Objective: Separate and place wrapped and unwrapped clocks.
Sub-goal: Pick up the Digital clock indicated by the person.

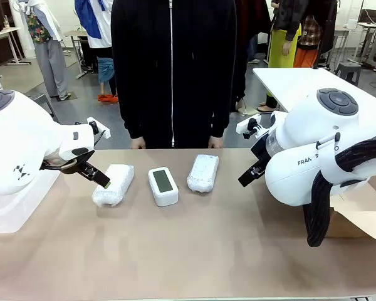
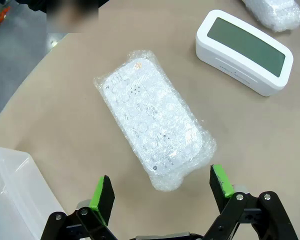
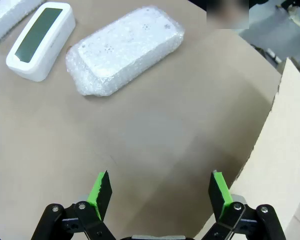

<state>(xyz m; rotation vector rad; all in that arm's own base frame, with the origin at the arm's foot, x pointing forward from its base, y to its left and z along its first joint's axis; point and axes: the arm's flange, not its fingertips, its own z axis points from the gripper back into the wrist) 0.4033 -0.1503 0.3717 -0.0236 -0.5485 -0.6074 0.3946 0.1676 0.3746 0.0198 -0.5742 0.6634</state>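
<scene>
Brown covered the surface, where three things lay in a row before a person standing at the far edge. The left wrapped clock, a bundle of white bubble wrap, lay nearest the robot's left arm. The bare clock, white with its dark screen facing up, lay in the middle. The right wrapped clock lay beyond it, each apart from its neighbour.

The left jaws stood spread wide and empty at the near end of the left wrapped clock, their green pads to either side of it with a gap showing on both sides. A clear plastic bin sat beside them.

The right jaws were also spread wide and empty, hanging over bare surface, well apart from the right wrapped clock, with a cardboard sheet close alongside.
</scene>
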